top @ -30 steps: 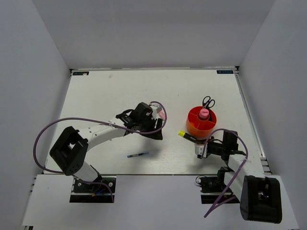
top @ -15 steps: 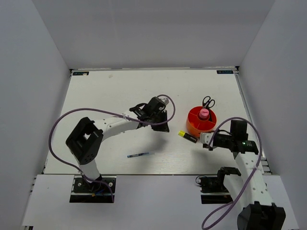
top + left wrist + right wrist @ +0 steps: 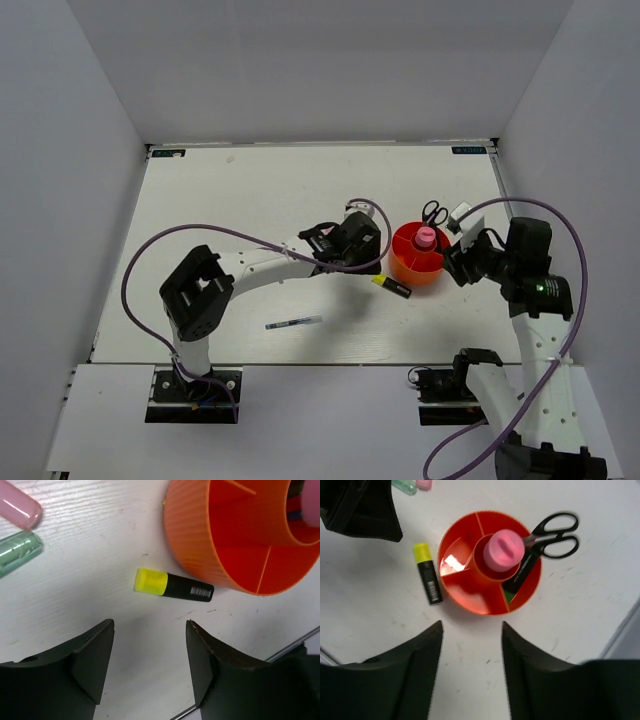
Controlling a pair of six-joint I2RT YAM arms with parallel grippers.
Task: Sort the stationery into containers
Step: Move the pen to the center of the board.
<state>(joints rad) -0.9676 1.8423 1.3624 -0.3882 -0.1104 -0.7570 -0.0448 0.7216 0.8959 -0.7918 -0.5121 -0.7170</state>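
- Now at the left arm: stretched from the base at the lower left of the top view, bent at the elbow, forearm running right to just left of the cup (image 3: 420, 254).
- Left gripper (image 3: 148, 627): spread wide, fingers pointing down at bare table (image 3: 230, 200), gripping nothing.
- Between and above those fingers in the left wrist view: yellow marker (image 3: 172, 585), lying flat just beside the cup wall, yellow cap to the left.
- Upper left of that view: pink marker (image 3: 20, 511) and green marker (image 3: 17, 552), side by side, both cut off by the edge.
- At the right arm: raised from the lower right of the top view, wrist high, hand turned left toward the cup.
- Right gripper (image 3: 472, 626): parted, nothing held, hanging well above the cup.
- In the cup: pink tube (image 3: 504, 550) upright in the centre ring; scissors (image 3: 550, 535) blades down in a right-hand compartment, handles out over the rim to the upper right.
- Lower centre-left of the top view: pen (image 3: 294, 322), flat, well apart from the cup.
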